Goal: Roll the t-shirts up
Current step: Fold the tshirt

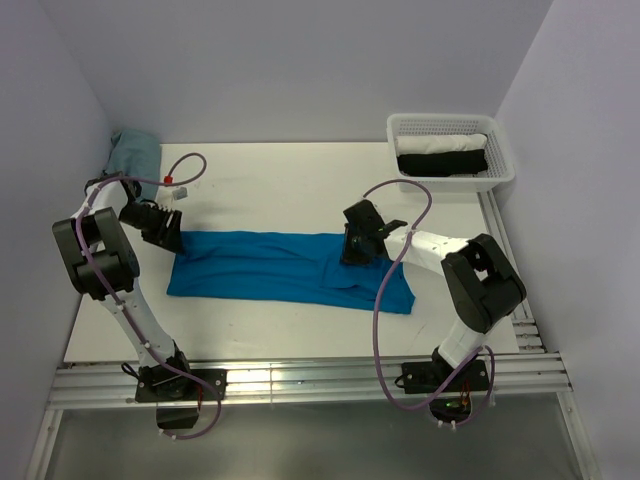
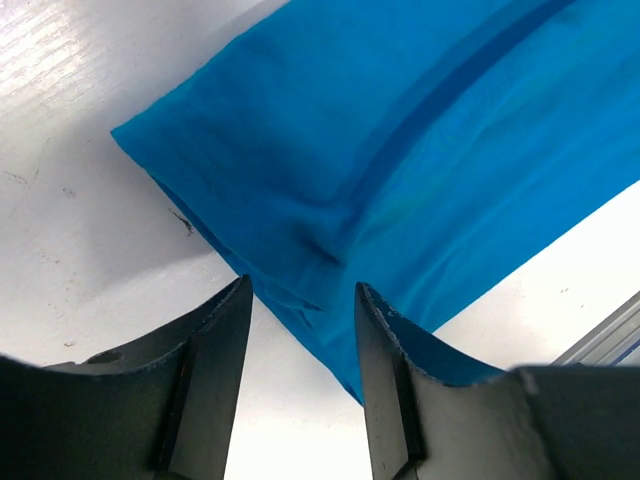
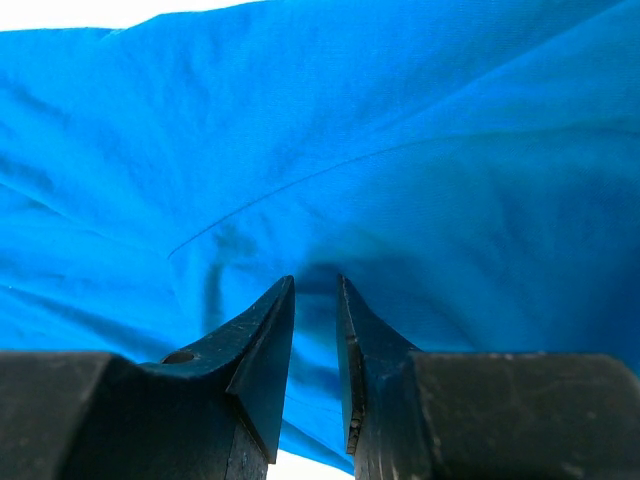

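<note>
A bright blue t-shirt [image 1: 280, 268] lies on the white table, folded into a long flat strip running left to right. My left gripper [image 1: 168, 238] hovers at the strip's left end. In the left wrist view this gripper [image 2: 302, 290] is open, and the t-shirt [image 2: 400, 130] has its near folded edge lying under the gap, with nothing clamped. My right gripper [image 1: 352, 255] is low over the strip's right part. In the right wrist view its jaws [image 3: 315, 285] stand narrowly apart, tips close to the t-shirt [image 3: 320, 130]. No cloth is pinched between them.
A white mesh basket [image 1: 505, 160] at the back right holds a rolled white garment [image 1: 445, 143] and a rolled black one [image 1: 440, 163]. A crumpled grey-blue cloth [image 1: 135, 152] sits in the back left corner. Metal rails [image 1: 300, 380] run along the near edge and the right side.
</note>
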Robot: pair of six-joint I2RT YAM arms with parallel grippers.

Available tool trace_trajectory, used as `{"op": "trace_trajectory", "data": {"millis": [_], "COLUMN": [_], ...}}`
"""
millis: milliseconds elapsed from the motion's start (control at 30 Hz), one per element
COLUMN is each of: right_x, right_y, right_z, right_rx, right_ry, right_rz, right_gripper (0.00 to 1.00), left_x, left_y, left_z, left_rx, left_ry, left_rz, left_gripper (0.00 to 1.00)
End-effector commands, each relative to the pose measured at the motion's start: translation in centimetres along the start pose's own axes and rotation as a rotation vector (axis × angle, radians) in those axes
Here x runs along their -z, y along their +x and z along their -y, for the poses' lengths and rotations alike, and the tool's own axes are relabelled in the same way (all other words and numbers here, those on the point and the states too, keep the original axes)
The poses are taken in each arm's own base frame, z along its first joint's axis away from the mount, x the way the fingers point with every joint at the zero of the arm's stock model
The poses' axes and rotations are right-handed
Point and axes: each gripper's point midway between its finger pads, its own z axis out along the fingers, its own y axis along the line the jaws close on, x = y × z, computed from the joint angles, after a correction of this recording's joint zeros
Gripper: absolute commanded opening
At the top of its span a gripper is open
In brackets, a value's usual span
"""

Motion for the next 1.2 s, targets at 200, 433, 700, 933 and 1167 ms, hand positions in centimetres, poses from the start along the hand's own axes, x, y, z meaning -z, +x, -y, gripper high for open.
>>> {"op": "trace_trajectory", "data": {"millis": [200,433,700,933,1167], "right_x": [0.7,0.5,0.3,0.3,0.3], "right_y": [-1.7,-1.7,-1.6,-1.6,-1.5], "right_z": [-0.9,-0.9,-0.8,-0.9,-0.8], "right_rx": [-0.001,-0.001,0.004,0.005,0.004], "right_ry": [-0.032,-0.028,-0.024,-0.025,-0.019], "right_rz": [0.051,0.047,0.042,0.042,0.036], "right_gripper": [0.31,0.31,0.31,0.31,0.31], "left_x": [0.2,-0.3,-0.6,-1.0,-1.4], "left_y": [-0.3,0.2,0.5,0.8,0.5], "left_z": [0.7,0.5,0.1,0.1,0.0], "left_rx": [-0.012,-0.004,0.003,0.001,0.004], "left_ry": [0.006,-0.002,-0.01,-0.009,-0.005], "left_rz": [-0.019,-0.037,-0.057,-0.063,-0.065], "left_gripper": [0.47,0.45,0.39,0.46,0.37]}}
